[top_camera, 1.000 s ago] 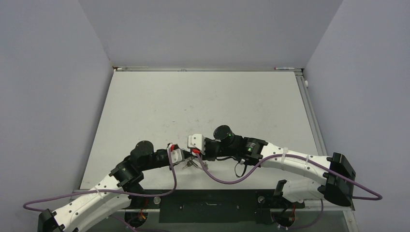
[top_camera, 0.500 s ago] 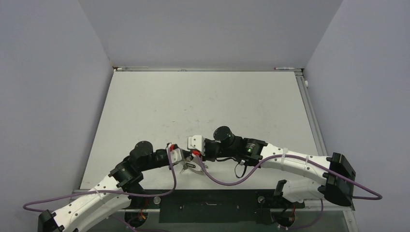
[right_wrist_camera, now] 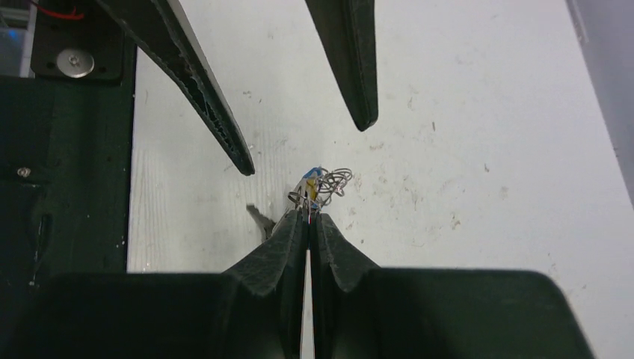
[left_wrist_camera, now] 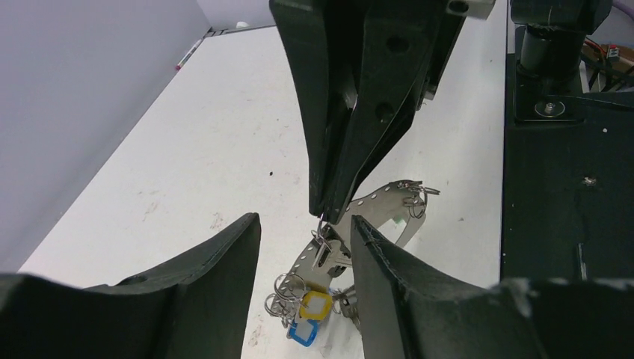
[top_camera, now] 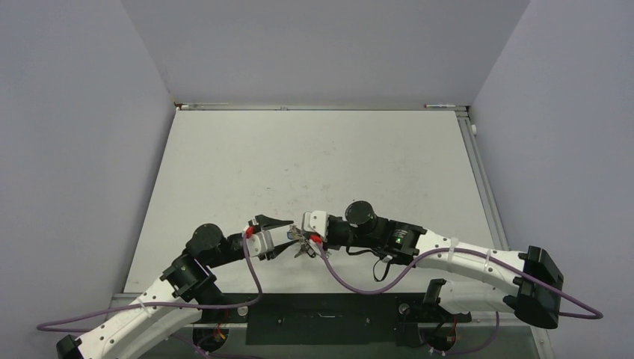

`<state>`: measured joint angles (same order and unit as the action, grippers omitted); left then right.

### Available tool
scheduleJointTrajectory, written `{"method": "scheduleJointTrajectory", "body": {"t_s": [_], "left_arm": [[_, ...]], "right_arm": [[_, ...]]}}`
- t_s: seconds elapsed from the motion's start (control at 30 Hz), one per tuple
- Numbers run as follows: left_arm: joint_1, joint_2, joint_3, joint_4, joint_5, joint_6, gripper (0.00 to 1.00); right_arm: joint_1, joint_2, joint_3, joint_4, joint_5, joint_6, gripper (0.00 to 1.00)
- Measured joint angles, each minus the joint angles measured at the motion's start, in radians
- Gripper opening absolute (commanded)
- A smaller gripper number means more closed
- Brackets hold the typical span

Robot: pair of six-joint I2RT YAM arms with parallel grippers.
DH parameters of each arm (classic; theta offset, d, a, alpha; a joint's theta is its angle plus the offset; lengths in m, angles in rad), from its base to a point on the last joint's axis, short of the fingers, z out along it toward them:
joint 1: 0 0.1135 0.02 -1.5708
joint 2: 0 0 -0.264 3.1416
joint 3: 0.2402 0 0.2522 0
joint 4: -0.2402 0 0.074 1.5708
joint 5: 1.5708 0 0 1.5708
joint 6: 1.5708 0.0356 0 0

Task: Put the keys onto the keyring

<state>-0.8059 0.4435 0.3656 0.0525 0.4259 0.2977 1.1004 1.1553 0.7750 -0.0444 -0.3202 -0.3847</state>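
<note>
The keys hang in one bunch [left_wrist_camera: 318, 288] with small split rings; a yellow head [left_wrist_camera: 314, 305] and a blue head [left_wrist_camera: 303, 333] show, and the other heads are hidden. The keyring [left_wrist_camera: 366, 203] shows as a curved grey metal strip with small holes, lying behind the bunch. My right gripper [right_wrist_camera: 308, 217] is shut on a small ring at the top of the bunch [right_wrist_camera: 321, 183] and holds it well above the table. My left gripper [left_wrist_camera: 303, 221] is open and empty, with one finger on each side of the bunch. In the top view the left gripper [top_camera: 284, 237] faces the right gripper [top_camera: 304, 238].
The white table [top_camera: 314, 164] stretches away behind both arms. The black base plate [left_wrist_camera: 568, 187] lies along the near edge, close to the bunch. Purple cables [top_camera: 351, 278] loop beside the right arm.
My left gripper has opened and risen a little. My right arm has shifted a little to the right and still holds the bunch.
</note>
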Motion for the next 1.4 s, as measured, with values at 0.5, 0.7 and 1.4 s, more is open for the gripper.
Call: {"method": "scheduleJointTrajectory", "body": {"t_s": [0.5,0.7,1.4], "left_arm": [[0.009,0.002,0.000,0.068,0.024,-0.060,0.45],[0.009,0.002,0.000,0.083,-0.033,-0.129,0.61],[0.010,-0.048,0.053,0.236,-0.200,-0.305,0.80]], "right_arm": [[0.000,-0.093,-0.083,0.163,0.007,0.030,0.05],[0.000,-0.106,-0.121,0.203,0.037,0.037,0.05],[-0.007,-0.203,-0.251,0.494,0.158,0.178,0.05]]}}
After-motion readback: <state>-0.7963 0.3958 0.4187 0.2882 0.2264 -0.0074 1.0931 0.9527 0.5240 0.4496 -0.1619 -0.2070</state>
